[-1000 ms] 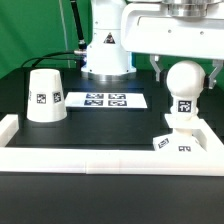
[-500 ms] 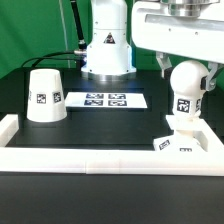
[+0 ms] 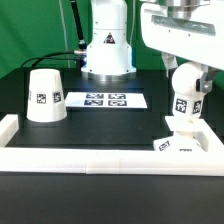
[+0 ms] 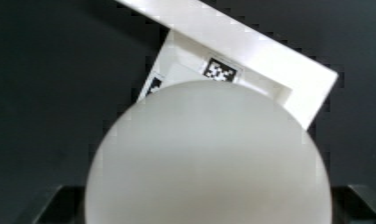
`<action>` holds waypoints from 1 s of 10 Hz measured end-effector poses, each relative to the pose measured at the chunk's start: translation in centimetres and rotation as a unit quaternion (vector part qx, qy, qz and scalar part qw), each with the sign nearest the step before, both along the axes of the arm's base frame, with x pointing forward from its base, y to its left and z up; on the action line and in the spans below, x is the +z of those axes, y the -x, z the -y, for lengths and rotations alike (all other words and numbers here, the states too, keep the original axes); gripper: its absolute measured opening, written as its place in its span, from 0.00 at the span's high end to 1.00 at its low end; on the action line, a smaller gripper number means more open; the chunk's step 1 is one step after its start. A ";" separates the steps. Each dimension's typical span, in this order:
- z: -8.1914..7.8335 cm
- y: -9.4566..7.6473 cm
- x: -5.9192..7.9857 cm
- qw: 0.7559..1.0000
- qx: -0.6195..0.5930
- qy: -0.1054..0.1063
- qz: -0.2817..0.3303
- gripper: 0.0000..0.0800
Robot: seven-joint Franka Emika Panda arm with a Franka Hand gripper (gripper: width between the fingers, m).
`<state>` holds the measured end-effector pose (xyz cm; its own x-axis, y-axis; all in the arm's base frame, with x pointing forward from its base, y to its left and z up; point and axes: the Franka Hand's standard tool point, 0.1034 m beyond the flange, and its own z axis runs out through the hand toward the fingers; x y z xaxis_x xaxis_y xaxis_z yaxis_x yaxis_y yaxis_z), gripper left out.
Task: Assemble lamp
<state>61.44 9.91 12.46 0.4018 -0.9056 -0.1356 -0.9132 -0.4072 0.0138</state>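
Note:
The white ball-shaped bulb [image 3: 187, 92] stands on the low square base [image 3: 180, 143] at the exterior view's right, slightly tilted, its tag facing the camera. My gripper [image 3: 187, 78] comes down from above with a dark finger on each side of the bulb and looks shut on it. In the wrist view the bulb [image 4: 203, 155] fills most of the picture, with the base [image 4: 256, 62] and one of its tags beyond it. The tapered shade [image 3: 44, 96] stands mouth down on the black table at the exterior view's left, apart from the gripper.
The marker board [image 3: 105, 100] lies flat between the shade and the base. The arm's white pedestal [image 3: 107, 45] stands behind it. A raised white rim [image 3: 100, 160] borders the table in front and at the sides, close to the base.
My gripper's hand has turned. The bulb in it has turned with it; a second tag now shows beside the first.

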 end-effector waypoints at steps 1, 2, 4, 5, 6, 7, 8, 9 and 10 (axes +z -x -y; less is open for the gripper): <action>-0.1 0.0 -0.1 1.000 0.003 0.000 0.000 0.20; 0.0 0.0 -0.1 1.000 0.022 -0.002 0.003 0.20; -0.2 0.0 -0.1 0.999 0.053 -0.003 0.008 0.13; -0.4 0.0 -0.1 0.997 0.077 -0.004 0.011 0.13; -0.4 0.0 -0.2 0.994 0.111 -0.007 0.015 0.13; -0.4 0.0 -0.2 0.987 0.159 -0.010 0.020 0.13; -0.4 0.0 -0.2 0.980 0.197 -0.012 0.025 0.13; -0.4 0.0 -0.2 0.976 0.217 -0.014 0.027 0.13; -0.3 0.1 -0.3 0.960 0.279 -0.013 0.032 0.13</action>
